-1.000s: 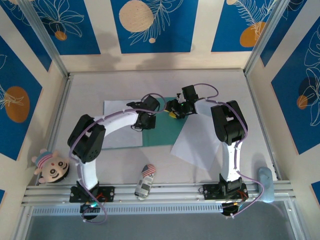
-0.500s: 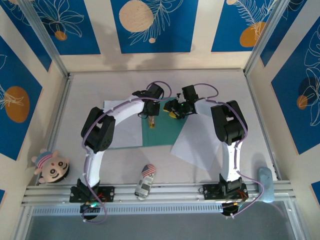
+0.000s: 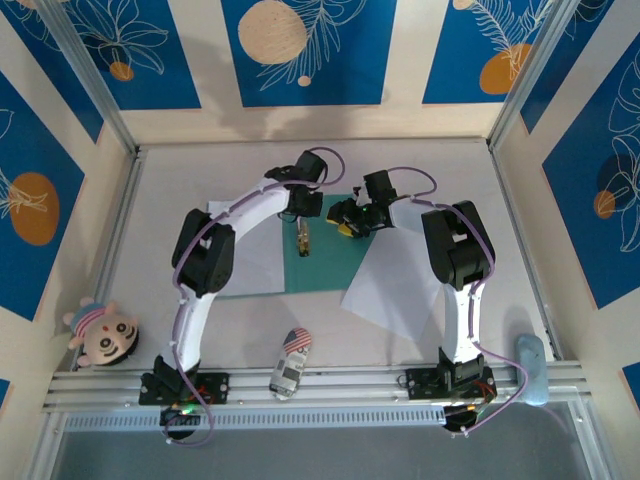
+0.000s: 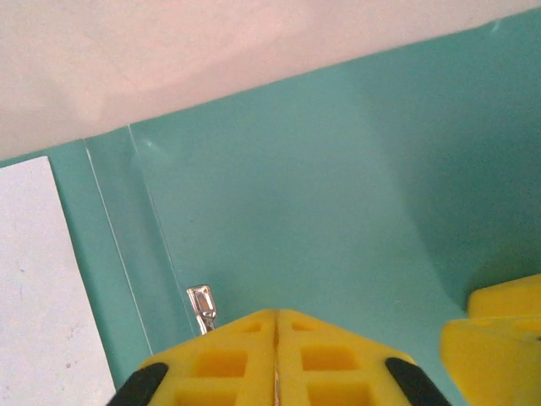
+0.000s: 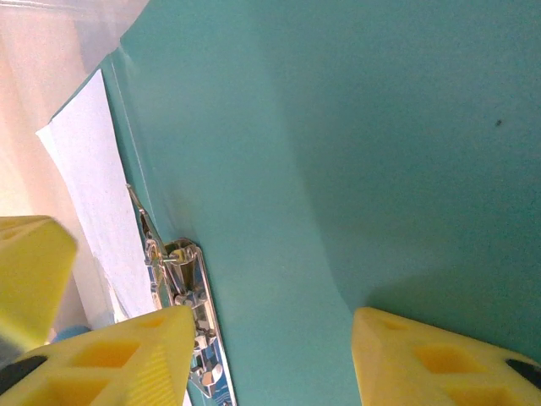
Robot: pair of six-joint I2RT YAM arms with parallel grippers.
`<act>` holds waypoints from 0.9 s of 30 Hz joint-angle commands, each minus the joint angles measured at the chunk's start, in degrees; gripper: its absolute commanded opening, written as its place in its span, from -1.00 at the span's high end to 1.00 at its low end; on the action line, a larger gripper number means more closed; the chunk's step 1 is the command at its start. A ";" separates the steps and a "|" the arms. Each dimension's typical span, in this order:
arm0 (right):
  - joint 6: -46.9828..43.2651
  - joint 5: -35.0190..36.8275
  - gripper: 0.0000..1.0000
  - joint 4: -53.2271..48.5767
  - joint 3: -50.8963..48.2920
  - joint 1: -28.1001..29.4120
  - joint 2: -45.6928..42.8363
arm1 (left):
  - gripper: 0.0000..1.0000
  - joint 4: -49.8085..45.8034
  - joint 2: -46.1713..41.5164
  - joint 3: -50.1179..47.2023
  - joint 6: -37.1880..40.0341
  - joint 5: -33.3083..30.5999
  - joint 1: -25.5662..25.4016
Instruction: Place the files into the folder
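Observation:
The teal-green folder [image 3: 330,258] lies open in the middle of the table, with a metal clip [image 3: 303,238] along its crease. One white file [image 3: 243,255] lies over its left leaf. The other file [image 3: 395,280] lies tilted, overlapping the folder's right edge. My left gripper [image 3: 305,212] is shut and empty, low over the folder [image 4: 321,186], with the clip's end [image 4: 201,306] just left of its fingertips. My right gripper [image 3: 347,224] hovers open over the right leaf [image 5: 355,152]; the clip [image 5: 182,288] is beside its left finger [image 5: 118,359], and nothing is between the fingers.
A toy car [image 3: 290,362] lies at the near edge between the arm bases. A doll's head [image 3: 100,335] sits at the near left and a pale blue object [image 3: 530,365] at the near right. Walls close in the table on three sides.
My left gripper has moved from the left sheet's edge to the right and back, over the folder's crease. The right arm has stayed still.

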 commanded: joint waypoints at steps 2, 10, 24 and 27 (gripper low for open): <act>-0.40 -1.34 -0.06 -3.23 0.23 1.15 -2.92 | 0.69 -4.36 -6.50 -0.37 0.09 1.76 -0.18; -2.44 0.93 -0.10 -11.06 2.15 0.23 -14.23 | 0.12 -6.99 -16.59 -7.42 -4.00 8.39 -2.33; 4.02 6.74 -0.21 -24.50 -18.44 -9.37 -46.81 | -0.30 -0.06 -20.52 -12.26 -10.73 17.28 -12.40; 5.98 8.58 -0.29 -24.83 -25.96 -12.20 -55.22 | -0.40 2.71 -20.05 -12.97 -11.14 16.91 -14.51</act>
